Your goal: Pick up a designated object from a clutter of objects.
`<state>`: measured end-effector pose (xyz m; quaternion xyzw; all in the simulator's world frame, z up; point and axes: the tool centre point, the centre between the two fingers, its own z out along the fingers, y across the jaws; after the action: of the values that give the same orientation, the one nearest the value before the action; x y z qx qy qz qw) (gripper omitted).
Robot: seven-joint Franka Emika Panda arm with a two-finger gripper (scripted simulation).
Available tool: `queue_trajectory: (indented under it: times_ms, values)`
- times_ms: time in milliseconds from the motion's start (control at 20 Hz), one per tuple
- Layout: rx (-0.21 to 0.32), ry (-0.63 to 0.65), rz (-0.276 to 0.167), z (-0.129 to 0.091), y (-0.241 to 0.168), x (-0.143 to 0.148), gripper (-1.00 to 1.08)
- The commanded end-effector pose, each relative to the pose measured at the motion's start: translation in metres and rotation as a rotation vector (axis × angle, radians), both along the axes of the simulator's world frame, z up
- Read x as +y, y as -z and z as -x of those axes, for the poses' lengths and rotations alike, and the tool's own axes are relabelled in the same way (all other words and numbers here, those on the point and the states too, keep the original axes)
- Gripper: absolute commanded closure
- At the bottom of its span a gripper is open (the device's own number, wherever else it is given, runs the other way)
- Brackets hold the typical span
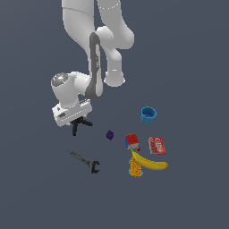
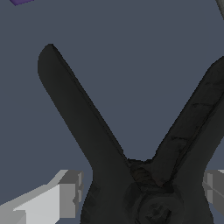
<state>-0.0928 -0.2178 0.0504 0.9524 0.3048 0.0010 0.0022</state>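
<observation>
The designated object, a black spring clamp point(image 1: 80, 124), is held with its two handles splayed apart. In the wrist view the clamp point(image 2: 131, 175) fills the frame, its pivot between my fingers point(image 2: 61, 197). My gripper point(image 1: 76, 121) is closed on it, with one finger on each side of the pivot, and holds it off the table. No red spot shows on the clamp. The clutter of objects spreads toward the exterior view's right: grey wrench point(image 1: 85, 161), purple block point(image 1: 109, 134), coloured cube point(image 1: 132, 141), banana point(image 1: 150, 162), yellow-blue toy point(image 1: 135, 169), red box point(image 1: 157, 145), blue cup point(image 1: 148, 114).
The wrench lies nearest the clamp, just in front of it in the exterior view. A corner of the purple block point(image 2: 19, 1) shows at the edge of the wrist view. My arm's white links point(image 1: 96, 44) rise behind the gripper.
</observation>
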Motion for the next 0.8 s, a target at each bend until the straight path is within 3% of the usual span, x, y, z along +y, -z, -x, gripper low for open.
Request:
queue_trajectory:
  times_ms: [0, 750]
  values:
    - [-0.002, 0.0, 0.001, 0.001, -0.014, 0.001, 1.08]
    - [-0.001, -0.002, -0.002, 0.016, -0.144, 0.01, 1.08]
